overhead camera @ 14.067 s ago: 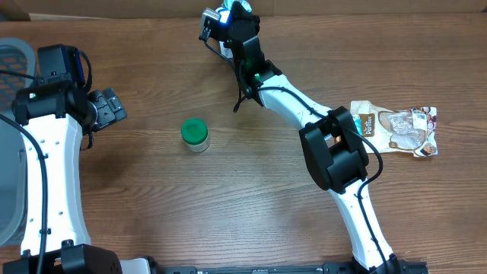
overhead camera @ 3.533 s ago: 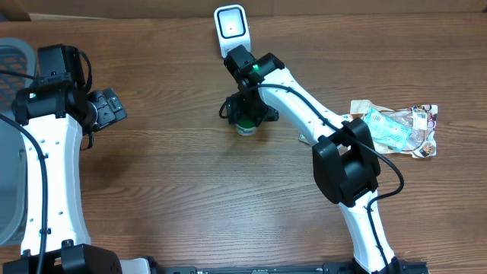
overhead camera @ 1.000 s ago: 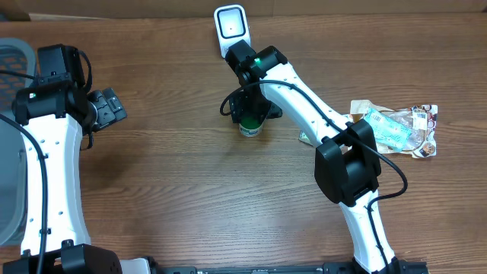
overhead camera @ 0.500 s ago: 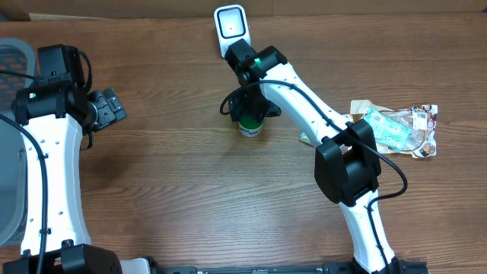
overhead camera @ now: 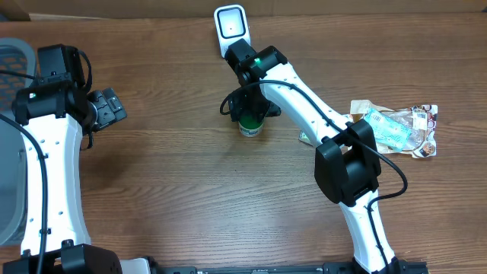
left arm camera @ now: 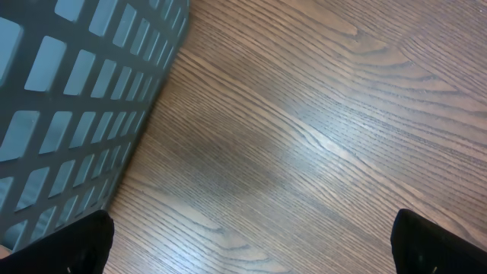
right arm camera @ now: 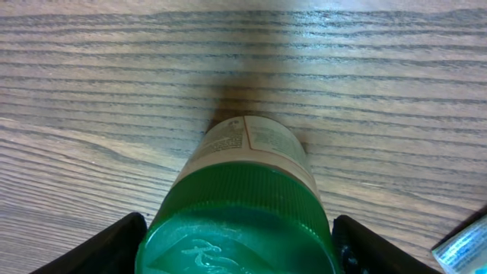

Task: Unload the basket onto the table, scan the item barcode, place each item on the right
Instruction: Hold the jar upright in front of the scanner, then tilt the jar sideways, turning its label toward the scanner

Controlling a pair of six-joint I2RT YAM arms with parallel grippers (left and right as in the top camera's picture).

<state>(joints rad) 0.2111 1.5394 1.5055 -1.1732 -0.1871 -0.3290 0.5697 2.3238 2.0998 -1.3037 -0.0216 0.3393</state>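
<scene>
A small jar (right arm camera: 247,144) with a green ribbed lid (right arm camera: 240,228) and a pale printed label stands on the wooden table. My right gripper (right arm camera: 240,247) is shut on it, one black finger on each side of the lid. From overhead the jar (overhead camera: 249,128) shows just below the right gripper (overhead camera: 249,113), a short way in front of the white barcode scanner (overhead camera: 230,27) at the table's far edge. No barcode can be made out on the label. My left gripper (left arm camera: 255,251) is open over bare wood at the far left, holding nothing.
A grey plastic basket (left arm camera: 68,99) stands beside the left gripper at the table's left edge (overhead camera: 11,57). Snack packets (overhead camera: 396,129) lie at the right, and the corner of one shows in the right wrist view (right arm camera: 464,243).
</scene>
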